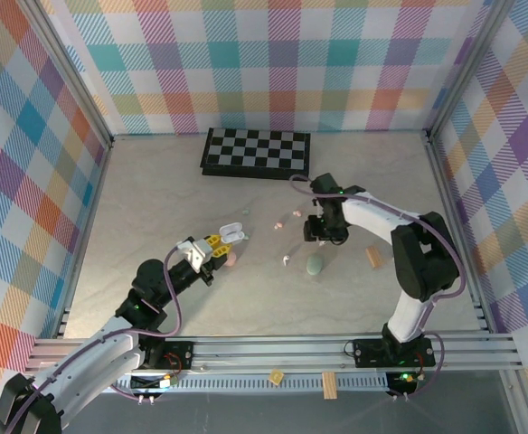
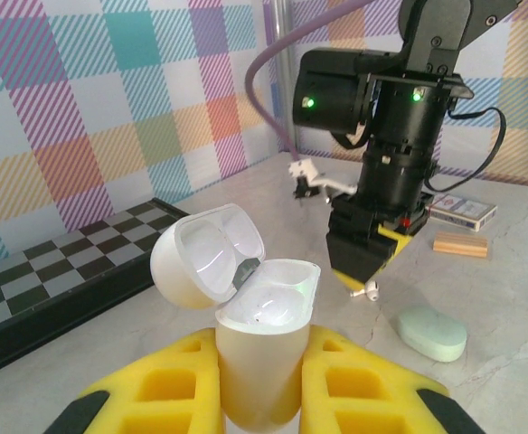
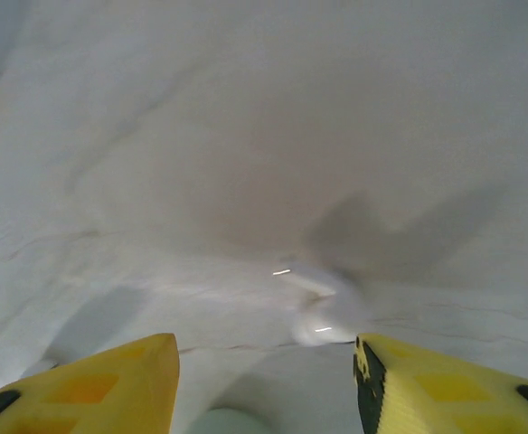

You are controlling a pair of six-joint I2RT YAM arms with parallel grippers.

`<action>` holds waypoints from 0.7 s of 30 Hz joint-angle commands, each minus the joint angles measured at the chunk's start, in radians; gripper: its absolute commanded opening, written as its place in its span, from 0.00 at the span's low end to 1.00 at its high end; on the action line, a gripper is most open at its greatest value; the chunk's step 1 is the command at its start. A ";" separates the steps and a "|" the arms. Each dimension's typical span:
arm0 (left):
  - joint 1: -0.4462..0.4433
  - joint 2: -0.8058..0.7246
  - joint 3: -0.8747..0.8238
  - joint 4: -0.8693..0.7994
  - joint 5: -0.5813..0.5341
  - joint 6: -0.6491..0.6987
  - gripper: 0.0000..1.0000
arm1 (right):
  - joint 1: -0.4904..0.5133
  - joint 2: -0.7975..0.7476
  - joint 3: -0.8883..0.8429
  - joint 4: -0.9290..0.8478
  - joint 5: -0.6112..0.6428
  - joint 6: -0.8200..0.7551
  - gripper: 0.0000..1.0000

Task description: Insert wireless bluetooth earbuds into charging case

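Looks early in the task: no earbud seated yet, as far as visible. Left gripper (image 1: 214,246) clamped tight on an open white case (image 2: 264,307), lid flipped back, wells seemingly empty, held above the table (image 1: 155,199) left of centre. Right gripper (image 1: 322,233) near the table's middle, jaws apart, poised over a white earbud (image 3: 323,312). Pink earbuds (image 1: 279,223) loose nearby, on the side toward the far edge. Green case (image 1: 315,265) shut, just beside the right gripper. Left to do: picking up, carrying, seating each.

From the left wrist: case interior, plus the earbud just under the right gripper, contact unclear. From the right wrist: the gap between the jaws, earbud blurred. From above: overall layout, chessboard (image 1: 256,152) at the far edge.
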 commanded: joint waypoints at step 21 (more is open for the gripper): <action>0.003 0.065 0.054 0.067 0.042 0.012 0.00 | -0.104 -0.120 -0.303 0.383 -0.203 0.373 0.31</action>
